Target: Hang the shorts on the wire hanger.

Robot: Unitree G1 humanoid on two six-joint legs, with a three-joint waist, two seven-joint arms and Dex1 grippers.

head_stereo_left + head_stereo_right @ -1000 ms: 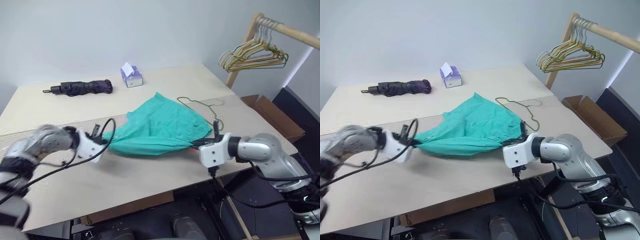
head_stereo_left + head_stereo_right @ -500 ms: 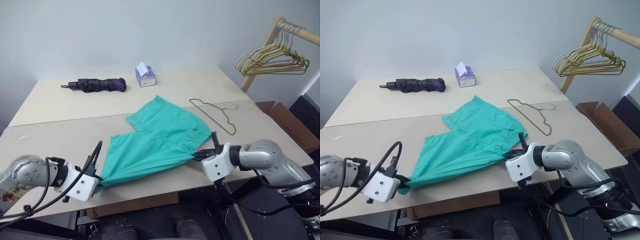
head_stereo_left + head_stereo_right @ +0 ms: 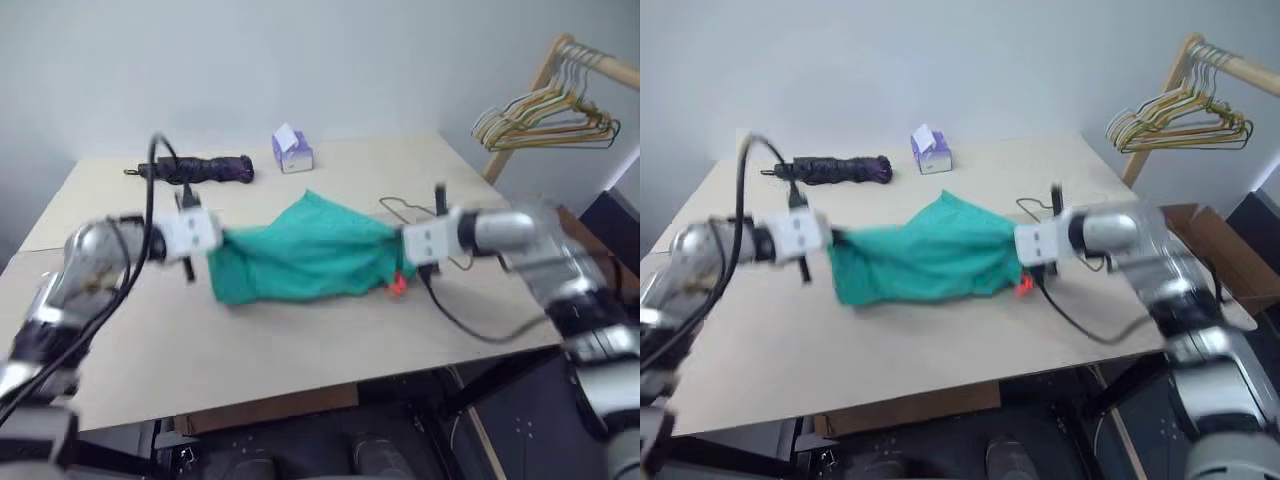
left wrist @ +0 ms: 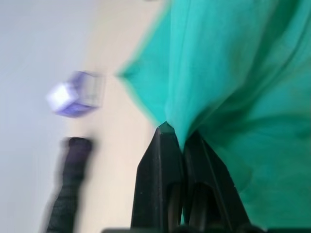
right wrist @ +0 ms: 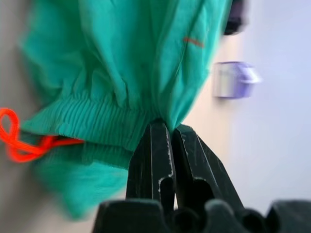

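The teal-green shorts [image 3: 300, 258] hang stretched between my two grippers, lifted above the table [image 3: 300, 345]. My left gripper [image 3: 222, 240] is shut on one end of the fabric, pinched between its black fingers [image 4: 160, 160]. The right gripper [image 3: 398, 246] is shut on the gathered waistband [image 5: 92, 121], with the orange-red cord [image 5: 19, 145] dangling below it. The wire hanger [image 3: 392, 208] lies flat on the table just behind the right gripper, partly hidden by that gripper and arm.
A dark folded umbrella [image 3: 200, 168] and a small purple tissue box [image 3: 292, 150] sit at the table's far side. Bunched gold and green hangers [image 3: 545, 115] hang from a wooden rail at the right. A cardboard box [image 3: 1205, 230] stands beyond the table's right edge.
Both grippers have risen and moved toward the far side, lifting the shorts off the table. The left arm swung up from the near edge; the fabric now hangs bunched between them.
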